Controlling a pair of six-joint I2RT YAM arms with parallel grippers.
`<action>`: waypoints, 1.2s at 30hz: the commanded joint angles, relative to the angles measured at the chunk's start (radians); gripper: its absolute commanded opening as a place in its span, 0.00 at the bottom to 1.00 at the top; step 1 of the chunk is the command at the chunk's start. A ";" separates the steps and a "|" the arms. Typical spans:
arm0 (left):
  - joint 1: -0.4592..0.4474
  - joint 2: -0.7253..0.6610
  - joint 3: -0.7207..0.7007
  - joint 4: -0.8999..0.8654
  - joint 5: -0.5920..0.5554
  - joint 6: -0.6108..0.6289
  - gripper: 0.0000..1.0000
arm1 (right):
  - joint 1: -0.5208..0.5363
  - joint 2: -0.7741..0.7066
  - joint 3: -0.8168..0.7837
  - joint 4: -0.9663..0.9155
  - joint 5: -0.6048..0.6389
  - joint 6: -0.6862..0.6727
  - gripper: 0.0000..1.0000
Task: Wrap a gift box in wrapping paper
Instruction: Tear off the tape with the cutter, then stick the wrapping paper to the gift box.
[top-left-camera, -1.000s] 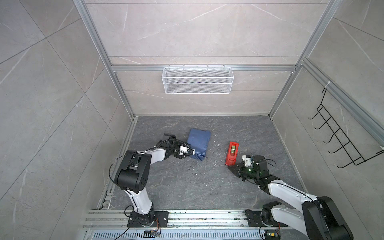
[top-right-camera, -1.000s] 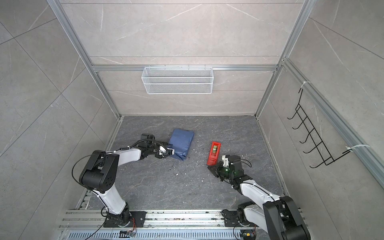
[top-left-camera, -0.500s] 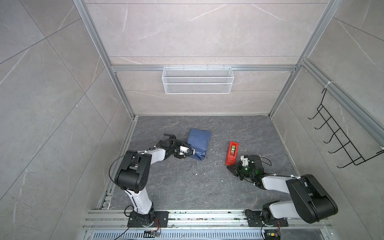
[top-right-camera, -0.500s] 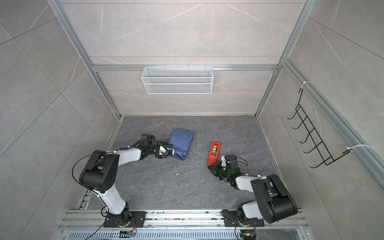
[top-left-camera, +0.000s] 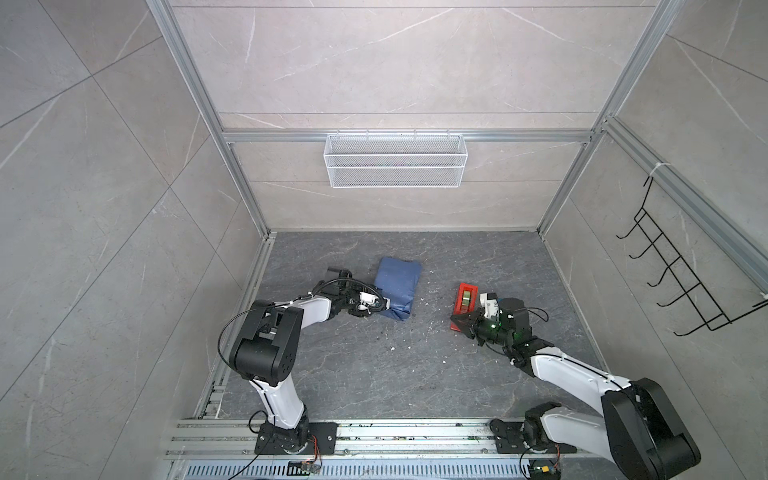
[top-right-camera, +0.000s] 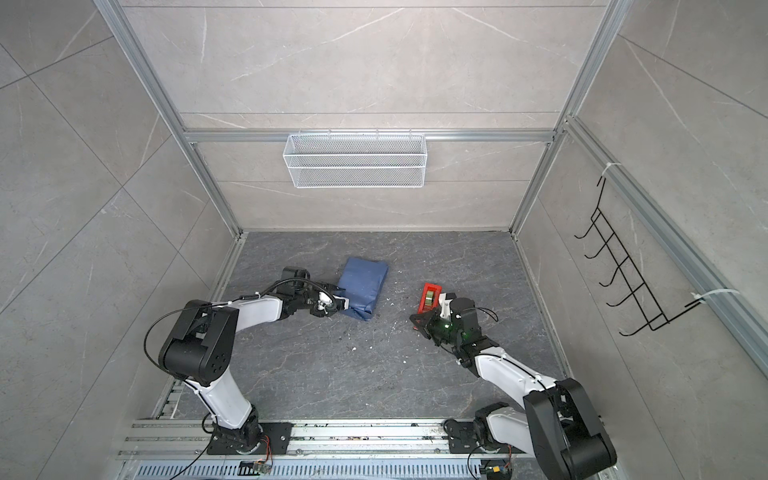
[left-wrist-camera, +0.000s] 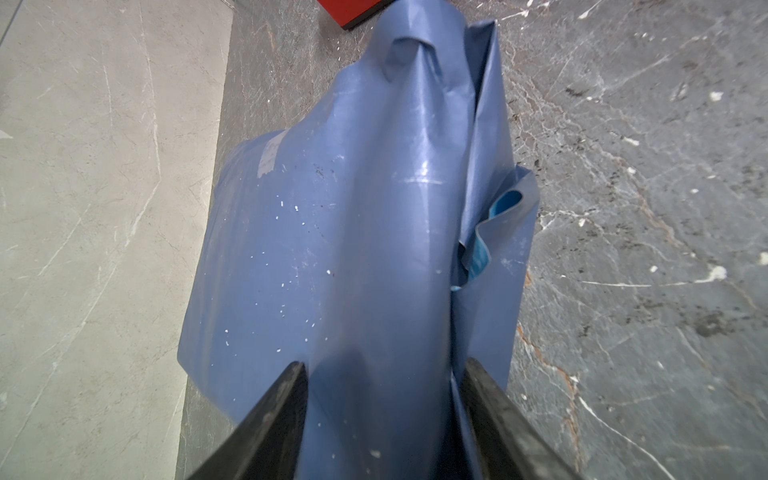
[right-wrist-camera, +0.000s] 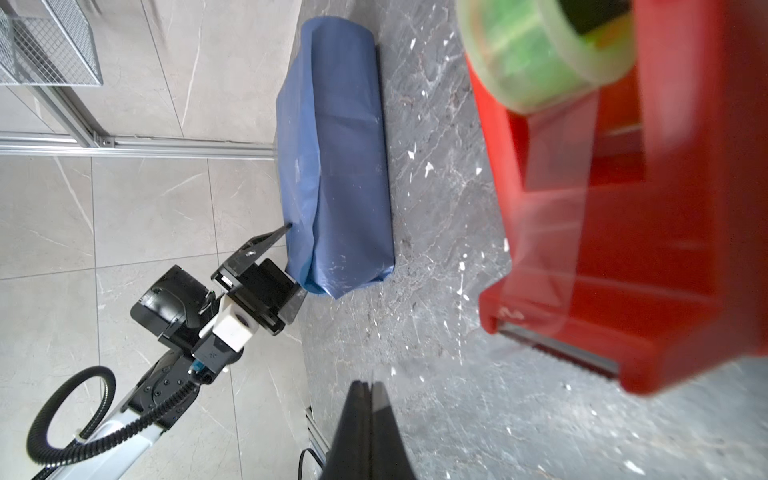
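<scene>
Tape dispenser (top-left-camera: 460, 309) beside right gripper (right-wrist-camera: 369, 386) (jaws closed)

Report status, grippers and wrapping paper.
Left gripper clamps wrapping paper bundle's end. Right gripper shut, empty, beside red tape dispenser. Only small white scraps between them.

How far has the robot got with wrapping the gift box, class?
Done: the wrapping paper is folded round the box, which is hidden. In hand: the left gripper clamps one end of the bundle; the right gripper, shut, sits at the red tape dispenser. Left: taping; a loose flap gapes.
</scene>
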 joint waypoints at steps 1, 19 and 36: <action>-0.021 0.085 -0.044 -0.197 -0.087 -0.004 0.60 | -0.049 0.067 -0.079 -0.154 0.082 -0.058 0.00; -0.024 0.072 -0.047 -0.199 -0.086 -0.004 0.60 | 0.230 0.050 0.185 -0.091 -0.015 -0.096 0.00; -0.032 0.089 -0.039 -0.195 -0.085 -0.006 0.60 | 0.380 0.559 0.543 0.130 0.111 -0.180 0.00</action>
